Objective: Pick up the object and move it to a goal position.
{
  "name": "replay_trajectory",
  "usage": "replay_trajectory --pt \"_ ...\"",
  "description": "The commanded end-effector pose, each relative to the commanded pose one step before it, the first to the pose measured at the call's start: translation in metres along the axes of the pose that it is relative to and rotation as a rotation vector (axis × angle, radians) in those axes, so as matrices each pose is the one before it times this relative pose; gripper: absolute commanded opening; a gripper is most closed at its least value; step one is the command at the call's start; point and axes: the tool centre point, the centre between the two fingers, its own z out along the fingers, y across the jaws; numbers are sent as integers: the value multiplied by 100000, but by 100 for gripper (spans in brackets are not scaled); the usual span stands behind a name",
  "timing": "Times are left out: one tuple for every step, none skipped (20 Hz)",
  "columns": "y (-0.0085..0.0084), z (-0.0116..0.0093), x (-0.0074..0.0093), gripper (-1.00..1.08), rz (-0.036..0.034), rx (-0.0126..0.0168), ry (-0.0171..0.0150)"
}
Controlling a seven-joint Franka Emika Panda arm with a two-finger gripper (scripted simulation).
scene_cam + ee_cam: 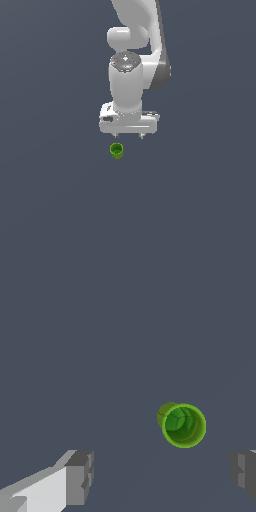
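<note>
The object (116, 150) is a small bright green hollow cup standing upright on the dark grey floor, its mouth facing up. My white gripper (129, 135) hangs just above and slightly behind it, a bit toward the exterior view's right. The wrist view looks straight down into the object (183, 425), which lies ahead of the line between my two fingers and nearer one of them. The gripper (162, 473) is open, its grey fingertips (80, 476) set wide apart with nothing between them.
Around the cup there is only flat, uniform dark grey floor. The white arm (131, 65) rises above the gripper toward the top of the exterior view.
</note>
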Motion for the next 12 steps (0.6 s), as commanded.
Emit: replay_trajectory --pt "148 236 -21 100 1157 -47 -132" --pt "83 145 -6 100 841 -9 -48" --pt "99 172 -7 100 1018 -7 -55" --pt "115 201 -8 100 1184 -11 -64" --pt "136 232 -8 100 1351 -24 -75" --pt "159 267 -7 100 1527 -42 -86" --pt "182 300 -6 100 1702 -60 -96" --pt "203 330 -5 100 1879 -72 -103" --pt "219 358 -4 100 2054 -81 -109" --pt "239 387 -2 100 2233 -94 -114" --pt "260 417 0 100 2408 -114 -118" --pt "282 448 4 100 2585 -136 -121"
